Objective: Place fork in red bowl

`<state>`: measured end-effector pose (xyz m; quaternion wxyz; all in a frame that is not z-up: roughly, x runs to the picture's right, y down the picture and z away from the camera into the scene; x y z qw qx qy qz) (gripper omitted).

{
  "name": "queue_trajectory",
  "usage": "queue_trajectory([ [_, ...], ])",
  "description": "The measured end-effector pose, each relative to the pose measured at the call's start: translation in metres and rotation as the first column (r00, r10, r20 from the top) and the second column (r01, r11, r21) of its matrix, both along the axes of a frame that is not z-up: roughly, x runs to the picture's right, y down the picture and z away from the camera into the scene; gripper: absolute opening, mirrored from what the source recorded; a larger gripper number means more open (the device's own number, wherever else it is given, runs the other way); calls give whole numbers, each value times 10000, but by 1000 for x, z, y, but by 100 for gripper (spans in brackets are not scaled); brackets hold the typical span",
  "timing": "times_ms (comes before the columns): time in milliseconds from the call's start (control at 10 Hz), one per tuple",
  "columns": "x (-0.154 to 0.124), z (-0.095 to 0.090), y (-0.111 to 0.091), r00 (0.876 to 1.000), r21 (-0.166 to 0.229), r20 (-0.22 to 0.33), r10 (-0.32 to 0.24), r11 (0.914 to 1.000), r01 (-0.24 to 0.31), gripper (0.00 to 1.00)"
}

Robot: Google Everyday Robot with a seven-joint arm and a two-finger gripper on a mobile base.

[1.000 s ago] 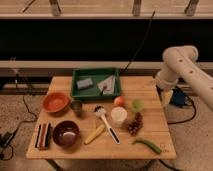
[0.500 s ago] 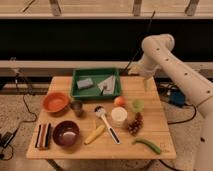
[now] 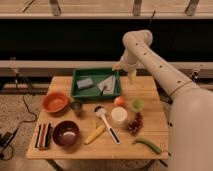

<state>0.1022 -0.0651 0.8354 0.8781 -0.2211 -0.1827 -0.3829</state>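
The red bowl (image 3: 55, 102) is orange-red, wide and shallow, and sits at the table's left side. A small, slim, dark utensil, the fork (image 3: 103, 89), appears to lie in the green tray (image 3: 96, 74) beside a grey napkin. Its details are hard to make out. My gripper (image 3: 131, 76) hangs pointing down just off the tray's right edge, above the back right of the table. It is well to the right of the red bowl and holds nothing that I can see.
A small metal cup (image 3: 76, 105) and a dark maroon bowl (image 3: 66, 134) stand near the red bowl. A white-handled utensil (image 3: 107, 124), a yellow banana (image 3: 95, 134), a white cup (image 3: 118, 115), fruit (image 3: 119, 101), grapes (image 3: 135, 125) and a green vegetable (image 3: 147, 145) fill the middle and right.
My arm has swung left from the table's right side, bringing the gripper to the green tray's right edge. The objects on the table have not moved.
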Motion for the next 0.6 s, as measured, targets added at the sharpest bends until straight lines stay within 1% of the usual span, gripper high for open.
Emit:
queue_trajectory([
  [100, -19, 5, -1, 9987, 92, 286, -412, 9991, 409, 80],
  [300, -43, 14, 2, 9949, 262, 484, -883, 9959, 871, 80],
  [400, -54, 23, 5, 9919, 432, 494, -1171, 9924, 1150, 80],
  [600, -67, 35, 9, 9900, 623, 430, -1342, 9894, 1314, 80],
])
